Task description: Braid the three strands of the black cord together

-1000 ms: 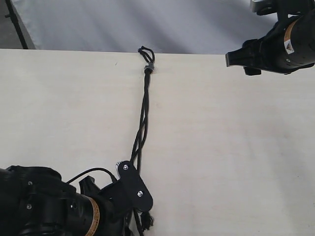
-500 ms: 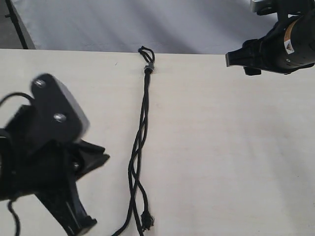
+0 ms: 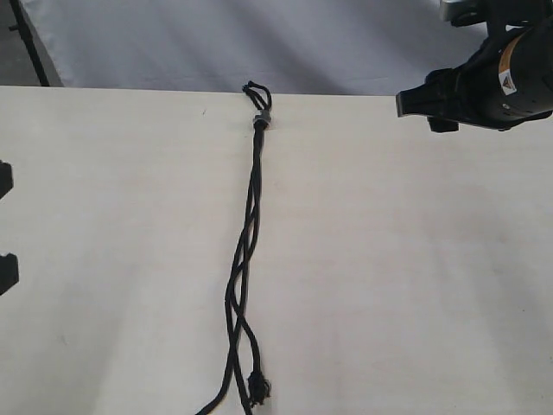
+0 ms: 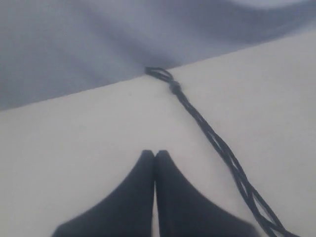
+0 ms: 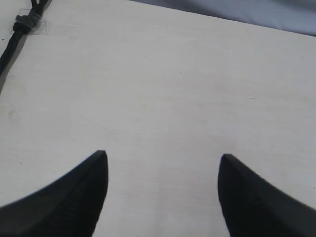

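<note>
The black cord (image 3: pixel 251 207) lies straight down the middle of the table, its short loop (image 3: pixel 255 89) and grey clip (image 3: pixel 262 118) at the far edge. The three strands (image 3: pixel 238 298) cross loosely over each other; one ends in a knotted tip (image 3: pixel 256 386) near the near edge, and the other two run on out of view. My left gripper (image 4: pixel 154 153) is shut on nothing, with the cord (image 4: pixel 217 143) lying free beside it. Only black bits of the left arm (image 3: pixel 5 270) show at the exterior view's left edge. My right gripper (image 5: pixel 163 158) hangs open and empty at the far right (image 3: pixel 428 105), away from the clip (image 5: pixel 24 22).
The pale wooden table (image 3: pixel 397 277) ends at its far edge against a white cloth backdrop (image 3: pixel 259 43). A dark stand leg (image 3: pixel 30 43) shows at the far left corner.
My left arm has lifted off the cord's near end and swung left, almost out of the exterior view, its jaws closing. The cord stays on the table. The right arm has not moved.
</note>
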Robot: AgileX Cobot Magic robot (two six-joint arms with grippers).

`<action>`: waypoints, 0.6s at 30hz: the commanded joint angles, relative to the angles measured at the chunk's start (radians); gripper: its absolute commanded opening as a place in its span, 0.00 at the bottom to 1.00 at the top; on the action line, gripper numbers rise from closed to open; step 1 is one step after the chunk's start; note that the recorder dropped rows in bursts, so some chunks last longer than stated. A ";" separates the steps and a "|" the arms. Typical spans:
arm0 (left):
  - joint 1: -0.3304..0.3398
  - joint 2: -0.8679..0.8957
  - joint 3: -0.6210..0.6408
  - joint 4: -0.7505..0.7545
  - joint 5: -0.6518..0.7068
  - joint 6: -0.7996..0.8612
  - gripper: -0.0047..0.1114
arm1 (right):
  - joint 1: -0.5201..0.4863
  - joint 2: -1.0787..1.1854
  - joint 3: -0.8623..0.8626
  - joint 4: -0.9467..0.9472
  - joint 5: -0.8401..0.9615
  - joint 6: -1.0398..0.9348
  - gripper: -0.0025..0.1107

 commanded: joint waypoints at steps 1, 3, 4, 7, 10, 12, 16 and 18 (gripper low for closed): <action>-0.008 -0.035 0.061 0.050 0.037 -0.156 0.04 | -0.006 -0.008 0.002 -0.002 -0.017 0.007 0.56; -0.008 -0.035 0.067 0.048 0.037 -0.156 0.04 | -0.006 -0.008 0.002 -0.002 -0.029 0.007 0.56; -0.008 -0.035 0.067 0.048 0.037 -0.156 0.04 | -0.006 -0.008 0.002 -0.002 -0.034 0.007 0.56; -0.008 -0.035 0.067 0.050 0.037 -0.156 0.04 | -0.006 -0.008 0.002 -0.002 -0.034 0.005 0.56; -0.008 -0.035 0.067 0.050 0.037 -0.156 0.04 | -0.006 -0.008 0.002 -0.002 -0.034 0.005 0.56; -0.008 -0.035 0.067 0.050 0.037 -0.156 0.04 | -0.006 -0.008 0.002 -0.002 -0.034 0.005 0.56; -0.008 -0.035 0.067 0.050 0.037 -0.154 0.04 | -0.006 -0.008 0.002 -0.002 -0.034 0.002 0.56; -0.008 -0.035 0.067 0.050 0.037 -0.134 0.04 | -0.006 -0.008 0.002 -0.002 -0.034 0.002 0.56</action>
